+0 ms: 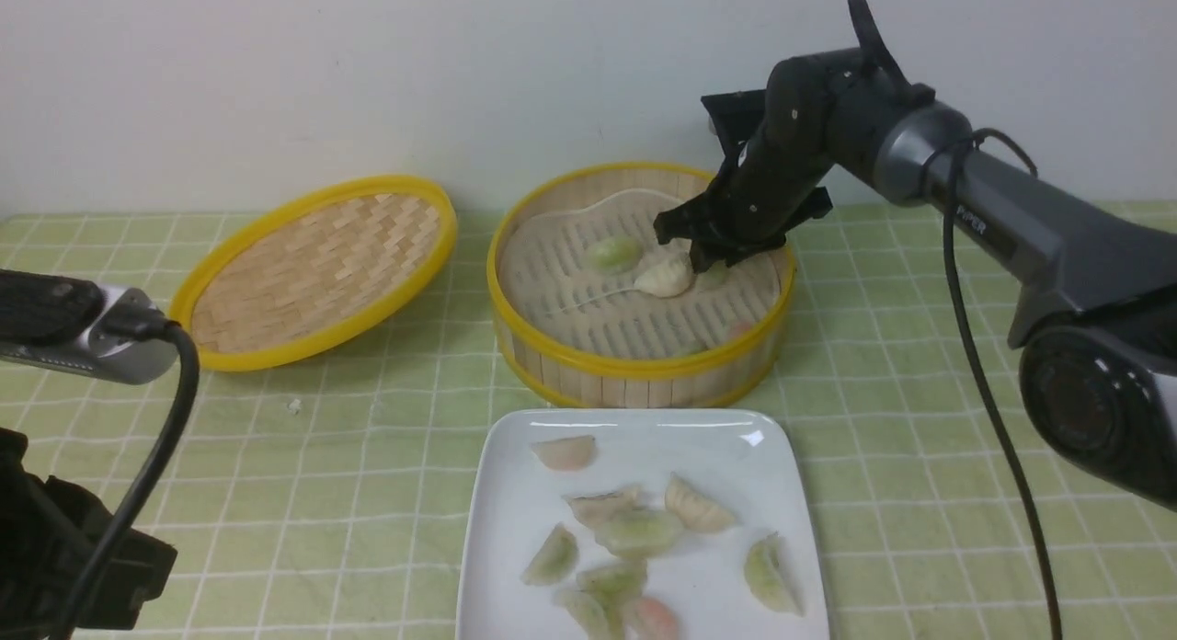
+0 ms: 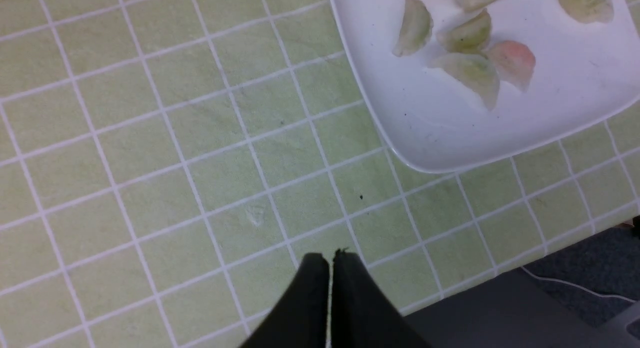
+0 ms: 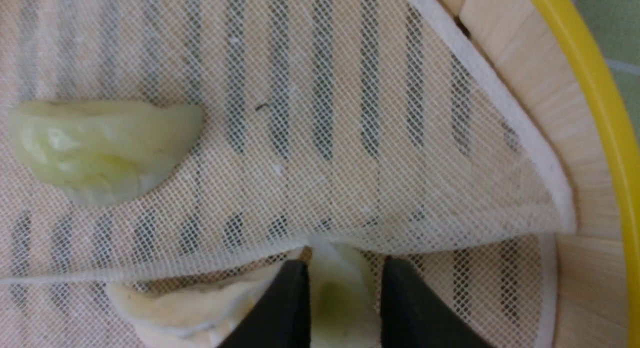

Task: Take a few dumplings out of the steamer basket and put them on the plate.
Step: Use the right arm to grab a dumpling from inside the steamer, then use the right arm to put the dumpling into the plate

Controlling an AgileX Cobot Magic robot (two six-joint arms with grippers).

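Observation:
The steamer basket (image 1: 634, 364) stands behind the plate (image 1: 515, 493). My right gripper (image 1: 701, 258) reaches down into the basket, its jaws closed on either side of a pale green dumpling (image 3: 340, 298) that fills the gap between them, partly under a folded edge of the mesh liner (image 3: 350, 138). A creamy white dumpling (image 1: 665, 276) lies right against it, and another green dumpling (image 1: 614, 252) sits a little to the left. Several dumplings (image 1: 634, 530) lie on the plate. My left gripper (image 2: 330, 258) hangs shut and empty over the tablecloth, near the plate's corner (image 2: 425, 128).
The woven yellow-rimmed lid (image 1: 313, 268) leans tilted at the back left of the basket. A pinkish dumpling (image 1: 738, 329) rests near the basket's front right wall. The green checked cloth covers the table, whose front edge (image 2: 500, 283) shows close to my left gripper.

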